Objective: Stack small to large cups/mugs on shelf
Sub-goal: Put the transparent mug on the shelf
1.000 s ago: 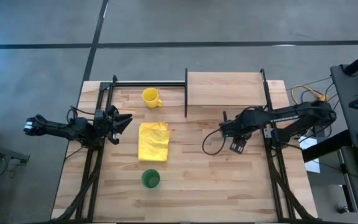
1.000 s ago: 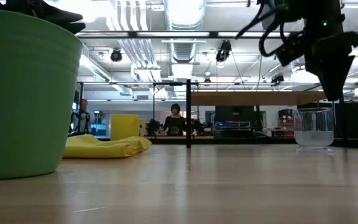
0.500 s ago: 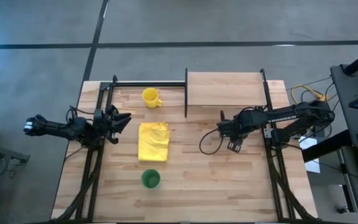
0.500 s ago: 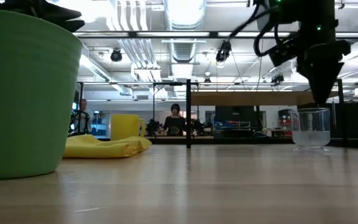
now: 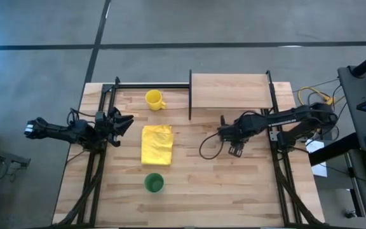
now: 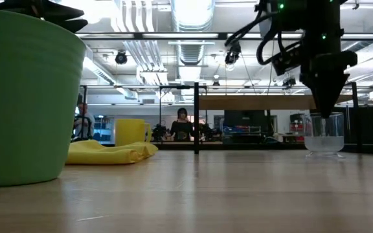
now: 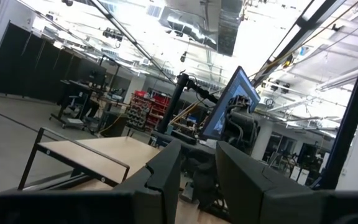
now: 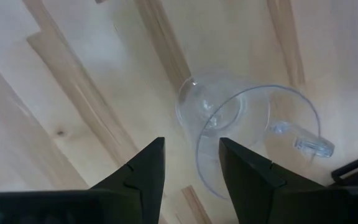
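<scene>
The small clear glass cup (image 6: 324,134) stands upright on the tabletop on its base, right of centre, and also shows in the right wrist view (image 8: 247,130). My right gripper (image 5: 234,150) is open and points down, just above the cup's rim (image 6: 322,111); I see no touch. The yellow mug (image 5: 154,99) stands at the far side, left of the shelf (image 5: 230,90). The green cup (image 5: 154,183) stands upright near the front edge. My left gripper (image 5: 127,121) waits open and empty at the table's left side.
A folded yellow cloth (image 5: 156,144) lies flat between the mug and the green cup. The shelf has black posts at its edges (image 5: 190,95). A black rail (image 5: 151,85) runs along the far edge. People show in the room behind (image 6: 182,123).
My right gripper has moved toward the table's left edge and down, ending over the glass cup. The cup has shifted slightly to the left.
</scene>
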Controlling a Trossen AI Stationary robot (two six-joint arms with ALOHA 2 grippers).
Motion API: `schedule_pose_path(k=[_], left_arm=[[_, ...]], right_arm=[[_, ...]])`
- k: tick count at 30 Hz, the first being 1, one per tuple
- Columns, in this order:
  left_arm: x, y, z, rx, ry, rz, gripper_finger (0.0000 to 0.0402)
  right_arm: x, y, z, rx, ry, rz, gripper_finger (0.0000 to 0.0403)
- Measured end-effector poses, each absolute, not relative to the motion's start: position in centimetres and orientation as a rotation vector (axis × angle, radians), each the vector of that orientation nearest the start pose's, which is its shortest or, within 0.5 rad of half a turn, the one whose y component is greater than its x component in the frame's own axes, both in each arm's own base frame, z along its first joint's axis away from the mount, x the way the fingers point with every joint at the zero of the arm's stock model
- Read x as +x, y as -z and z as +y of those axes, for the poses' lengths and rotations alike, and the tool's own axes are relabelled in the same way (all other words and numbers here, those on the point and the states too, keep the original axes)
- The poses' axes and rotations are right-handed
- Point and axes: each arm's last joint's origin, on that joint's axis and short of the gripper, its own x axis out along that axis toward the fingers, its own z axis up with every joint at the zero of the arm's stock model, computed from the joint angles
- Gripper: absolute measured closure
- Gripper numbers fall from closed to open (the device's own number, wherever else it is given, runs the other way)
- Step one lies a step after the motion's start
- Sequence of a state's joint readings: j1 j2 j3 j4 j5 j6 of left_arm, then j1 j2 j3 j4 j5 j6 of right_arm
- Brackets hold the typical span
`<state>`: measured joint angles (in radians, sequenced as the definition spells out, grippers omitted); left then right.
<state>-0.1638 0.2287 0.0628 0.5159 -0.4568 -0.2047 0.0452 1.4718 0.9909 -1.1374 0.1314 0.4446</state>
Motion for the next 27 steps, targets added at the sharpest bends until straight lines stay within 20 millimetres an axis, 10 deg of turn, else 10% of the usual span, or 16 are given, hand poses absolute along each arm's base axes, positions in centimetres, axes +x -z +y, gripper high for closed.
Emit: schedule_pose_path(k=[13, 27], left_arm=[[10.2, -21.6, -0.4, -0.313, -0.254, -0.374, 0.0313], [10.1, -21.7, -0.4, -0.319, -0.251, -0.397, 0.0313]], right_arm=[[24.8, -19.6, 0.7, 0.169, 0.448, 1.624, 0.0348], [28.9, -31.6, 0.7, 0.123, 0.288, 1.219, 0.0394]])
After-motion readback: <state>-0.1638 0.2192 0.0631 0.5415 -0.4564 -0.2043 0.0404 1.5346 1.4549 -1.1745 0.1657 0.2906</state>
